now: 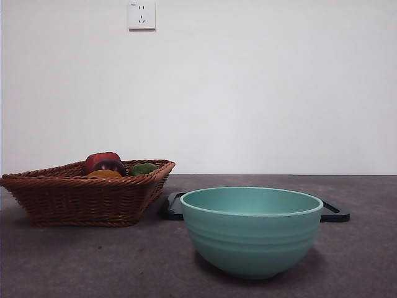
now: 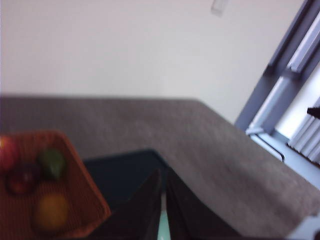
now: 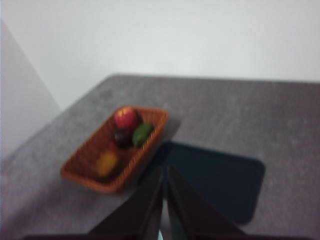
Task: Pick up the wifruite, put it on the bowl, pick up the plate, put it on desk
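The wifruite (image 1: 104, 174), a dull orange-brown fruit, lies in the brown wicker basket (image 1: 74, 198) at the left of the desk (image 1: 93, 261). The teal bowl (image 1: 251, 230) stands empty at the front centre. Behind it lies the dark flat plate (image 1: 335, 212), mostly hidden by the bowl. Both arms hang high above the table, outside the front view. My left gripper (image 2: 164, 172) is shut, with the wifruite (image 2: 50, 210) and plate (image 2: 125, 172) below it. My right gripper (image 3: 164, 170) is shut too, above the plate (image 3: 210, 180), with the wifruite (image 3: 106, 164) off to one side.
In the basket (image 3: 115, 147) also lie a red apple (image 3: 126, 117), a dark purple-red fruit (image 3: 121, 136) and a green fruit (image 3: 142, 134). A white wall with a socket (image 1: 141, 15) closes the back. The table edge (image 2: 270, 220) drops off near a window frame.
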Controlling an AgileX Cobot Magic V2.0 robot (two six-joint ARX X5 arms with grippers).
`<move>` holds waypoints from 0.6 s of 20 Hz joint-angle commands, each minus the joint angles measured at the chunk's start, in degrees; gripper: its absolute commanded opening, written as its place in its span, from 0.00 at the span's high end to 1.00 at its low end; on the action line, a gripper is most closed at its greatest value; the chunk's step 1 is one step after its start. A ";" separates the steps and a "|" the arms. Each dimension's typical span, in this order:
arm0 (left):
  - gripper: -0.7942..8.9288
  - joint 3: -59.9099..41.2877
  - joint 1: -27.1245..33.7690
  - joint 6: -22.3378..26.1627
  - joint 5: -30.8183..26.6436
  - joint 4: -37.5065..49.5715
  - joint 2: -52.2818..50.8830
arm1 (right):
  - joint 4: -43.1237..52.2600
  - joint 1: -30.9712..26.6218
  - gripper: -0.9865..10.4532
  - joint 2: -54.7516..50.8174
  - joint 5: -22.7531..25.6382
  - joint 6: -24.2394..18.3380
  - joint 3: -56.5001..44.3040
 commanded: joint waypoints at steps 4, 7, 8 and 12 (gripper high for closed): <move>0.83 1.57 -0.11 0.74 1.20 -4.52 0.17 | -8.76 0.33 0.91 0.22 -0.81 -4.37 1.03; 0.76 1.60 -0.22 2.10 1.92 -6.64 0.17 | -11.54 0.72 0.91 0.22 -4.76 -6.08 1.03; 0.75 1.60 -0.31 2.71 2.21 -7.21 0.17 | -11.78 0.98 0.91 0.22 -6.19 -6.54 1.03; 0.75 1.60 -0.76 5.01 2.34 -9.33 0.20 | -12.72 1.84 0.91 0.22 -9.49 -7.30 1.03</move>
